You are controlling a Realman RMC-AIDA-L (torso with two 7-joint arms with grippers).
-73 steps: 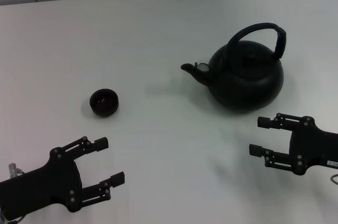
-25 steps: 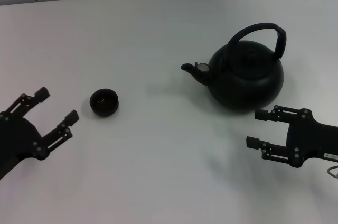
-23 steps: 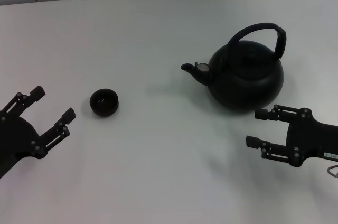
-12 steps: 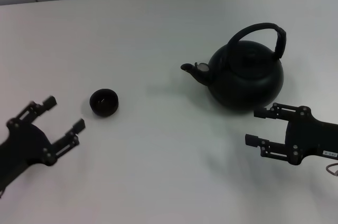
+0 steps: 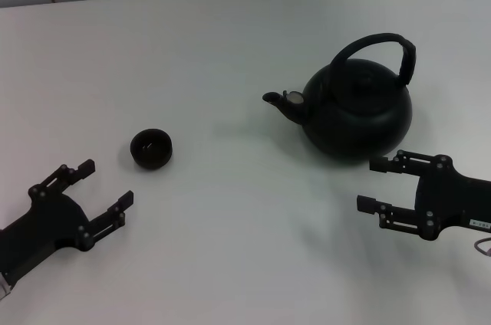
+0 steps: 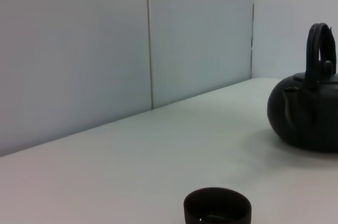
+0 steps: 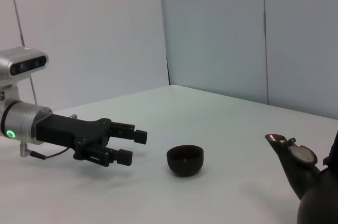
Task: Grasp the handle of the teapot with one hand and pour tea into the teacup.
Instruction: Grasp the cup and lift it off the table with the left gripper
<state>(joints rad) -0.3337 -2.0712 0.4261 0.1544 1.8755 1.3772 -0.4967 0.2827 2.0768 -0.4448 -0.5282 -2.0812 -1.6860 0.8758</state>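
Still at the approach stage, nothing grasped yet. Teapot [image 5: 357,110] upright on the white table [image 5: 230,41], right of centre, spout [image 5: 281,101] aimed toward the robot's left, handle [image 5: 383,47] arching free over the lid with no finger near it. Teacup [image 5: 151,148] well apart from the teapot, out to the left, sitting level on the table and, judging by the head view, roughly in line with the spout. Right gripper [image 5: 375,185] just in front of the teapot's belly, fingers spread wide, holding nothing, pointing sideways across the table rather than up at the handle. Left gripper [image 5: 103,185] near the teacup, on its near side, also spread wide and empty; seen from the right wrist view [image 7: 133,146] low over the table, close beside the cup but not touching. Next, probably: moving the left gripper to the teacup, its open fingers straddling the cup, then lifting the right gripper above the teapot's shoulder, turning it so the open fingers straddle the arch of the handle, then closing firmly near the top. After that, a lift, a carry toward the teacup and a slow tip of the spout. Main worry: a heavy pot swinging in a loose grip
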